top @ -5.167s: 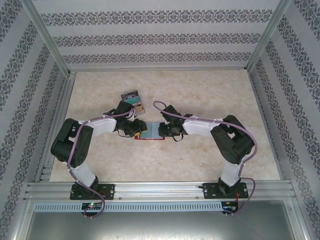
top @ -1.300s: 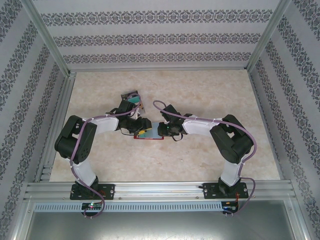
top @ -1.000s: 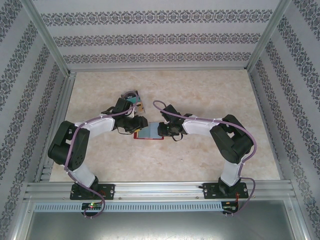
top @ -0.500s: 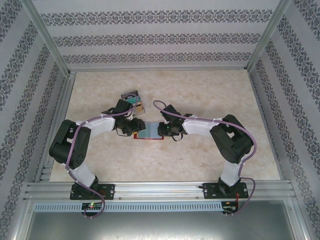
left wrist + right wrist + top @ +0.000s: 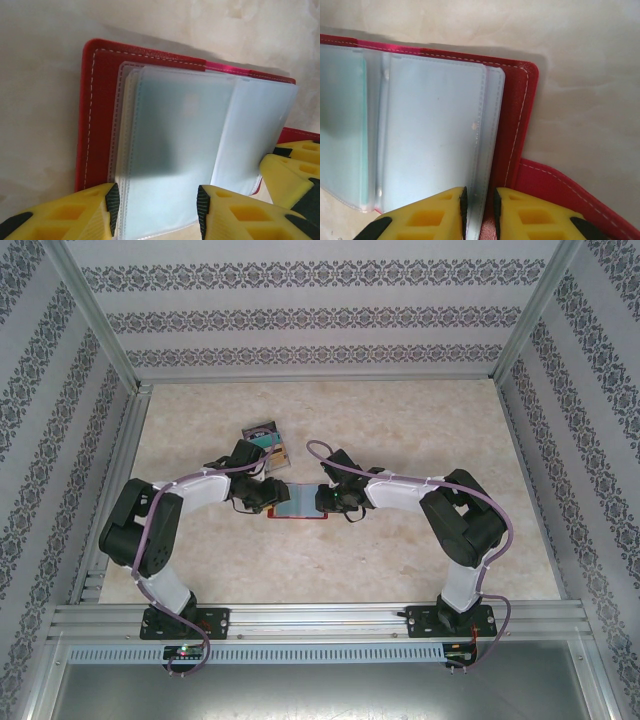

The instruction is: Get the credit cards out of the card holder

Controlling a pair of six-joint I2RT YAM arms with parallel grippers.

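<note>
While our right gripper [image 5: 479,200] pinches a clear sleeve [image 5: 491,115] of the open red holder [image 5: 517,115], our left gripper [image 5: 157,202] hangs released over its other sleeves [image 5: 170,150].

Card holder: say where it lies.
Top view: the card holder lies open on the table between left hand and right hand, card pile just beyond.

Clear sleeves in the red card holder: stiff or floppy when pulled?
Probably floppy: the sleeves look like thin translucent film, fanned unevenly. Likely slippery, being smooth and glossy. The card holder looks thin and light, so it may drag along with a pull.
</note>
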